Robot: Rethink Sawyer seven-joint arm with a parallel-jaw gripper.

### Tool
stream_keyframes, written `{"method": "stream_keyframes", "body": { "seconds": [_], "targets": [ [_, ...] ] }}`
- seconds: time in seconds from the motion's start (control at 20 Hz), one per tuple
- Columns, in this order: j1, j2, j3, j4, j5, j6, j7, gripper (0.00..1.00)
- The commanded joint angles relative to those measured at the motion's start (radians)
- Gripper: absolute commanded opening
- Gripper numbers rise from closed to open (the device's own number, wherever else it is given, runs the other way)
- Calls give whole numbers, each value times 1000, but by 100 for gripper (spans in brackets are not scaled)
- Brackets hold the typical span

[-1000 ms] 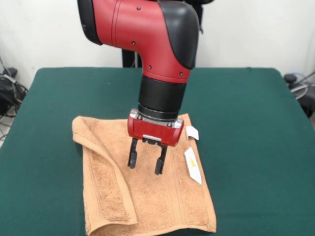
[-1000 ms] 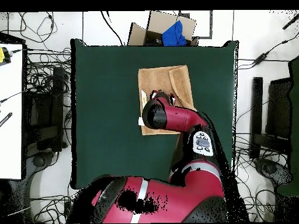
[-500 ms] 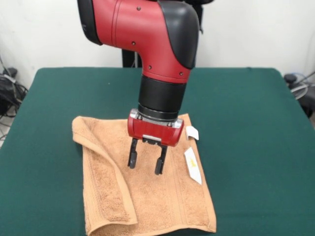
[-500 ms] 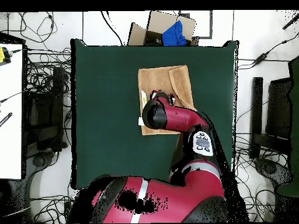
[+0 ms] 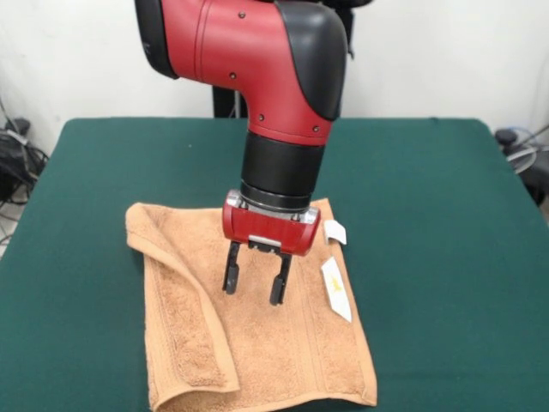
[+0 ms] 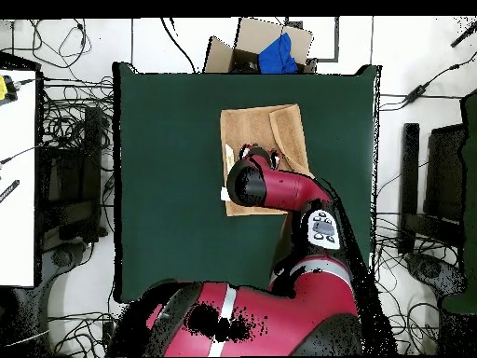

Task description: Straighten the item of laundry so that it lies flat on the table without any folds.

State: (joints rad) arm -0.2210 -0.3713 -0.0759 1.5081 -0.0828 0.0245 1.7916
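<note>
The item of laundry is an orange-tan terry towel lying on the green table, near the front edge in the front view. Its left strip is folded over onto itself along a long flap. Two white tags lie at its right edge. My gripper hangs open just above the towel's middle, fingers pointing down with nothing between them. In the overhead view the towel shows beyond the arm, and the gripper is mostly covered by the red wrist.
A cardboard box with a blue cloth stands off the table's far side in the overhead view. Cables and equipment lie on the floor around the table. Bare green felt stretches wide on either side of the towel.
</note>
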Motion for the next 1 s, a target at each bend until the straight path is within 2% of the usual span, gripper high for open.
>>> {"method": "stream_keyframes", "body": {
  "seconds": [0.05, 0.55, 0.85, 1.0],
  "targets": [
    [-5, 29, 34, 52, -16, 70, 109, 100],
    [-7, 25, 32, 46, -23, 78, 96, 100],
    [-7, -8, 12, 47, -33, 100, 79, 100],
    [5, -13, -14, 27, -51, 72, 68, 100]
  ]
}}
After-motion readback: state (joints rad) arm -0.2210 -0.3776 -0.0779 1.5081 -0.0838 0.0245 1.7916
